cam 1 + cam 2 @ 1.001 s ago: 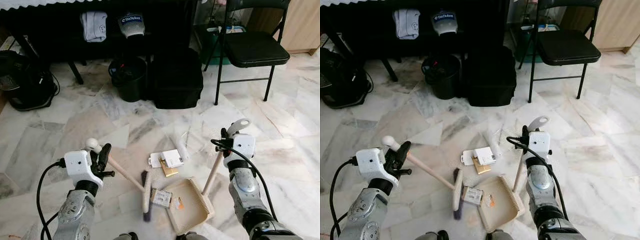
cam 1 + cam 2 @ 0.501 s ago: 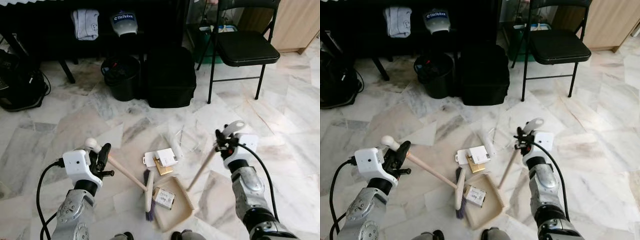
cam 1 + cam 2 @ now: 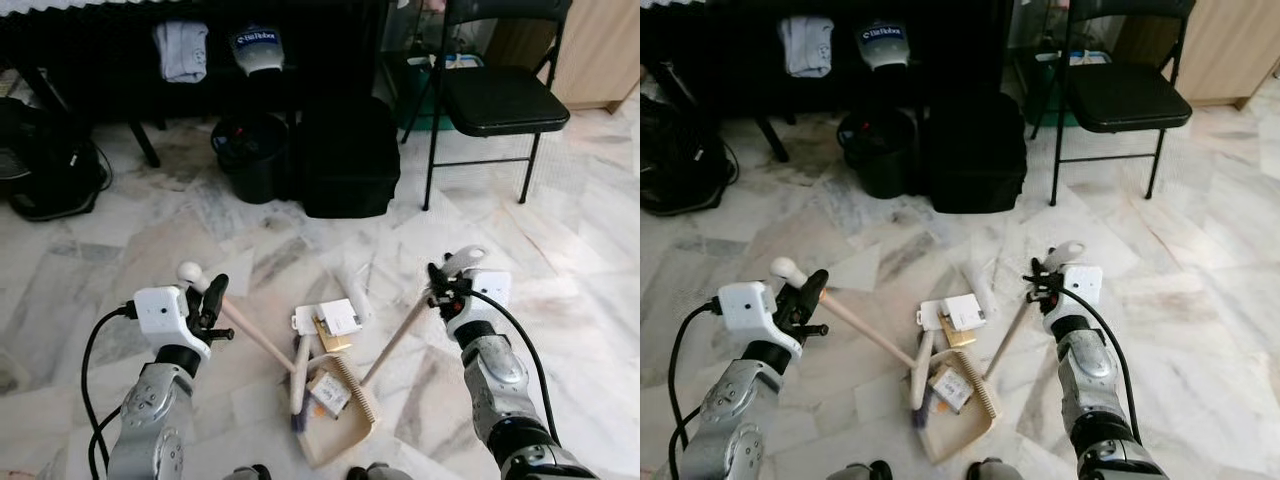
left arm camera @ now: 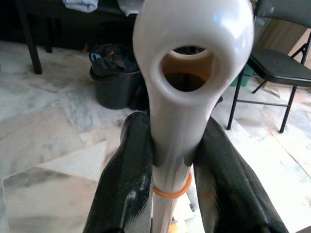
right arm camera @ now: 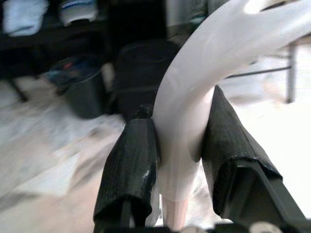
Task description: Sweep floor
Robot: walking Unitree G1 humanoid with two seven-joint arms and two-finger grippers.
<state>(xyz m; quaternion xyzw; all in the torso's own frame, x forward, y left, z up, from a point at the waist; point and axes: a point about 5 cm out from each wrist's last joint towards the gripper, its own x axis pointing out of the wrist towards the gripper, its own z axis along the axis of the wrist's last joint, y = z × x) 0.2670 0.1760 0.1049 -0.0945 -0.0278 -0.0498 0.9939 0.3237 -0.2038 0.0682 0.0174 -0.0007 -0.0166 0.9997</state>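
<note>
My left gripper (image 3: 212, 300) is shut on the white knob end of a wooden hand brush (image 3: 262, 340), whose head (image 3: 298, 378) rests on the marble floor beside the dustpan. My right gripper (image 3: 437, 285) is shut on the long handle (image 3: 398, 335) of a beige dustpan (image 3: 340, 432), which lies tilted on the floor with a small printed box (image 3: 328, 393) inside it. In the wrist views each pair of black fingers (image 4: 127, 165) (image 5: 132, 160) clamps a white handle. Just beyond the pan lie a white card box (image 3: 335, 317), a gold packet (image 3: 335, 343) and a white tube (image 3: 355, 292).
Ahead stand a black bin (image 3: 250, 155), a black bag (image 3: 350, 155) and a black folding chair (image 3: 500, 100). A dark machine with a cable (image 3: 45, 165) sits at the far left under a table hung with cloths (image 3: 182, 50). Open marble floor lies to the right.
The dustpan has slid left toward the brush head and tipped up on its handle. The small printed box, at the pan's lip before, now lies inside it. The camera has shifted slightly.
</note>
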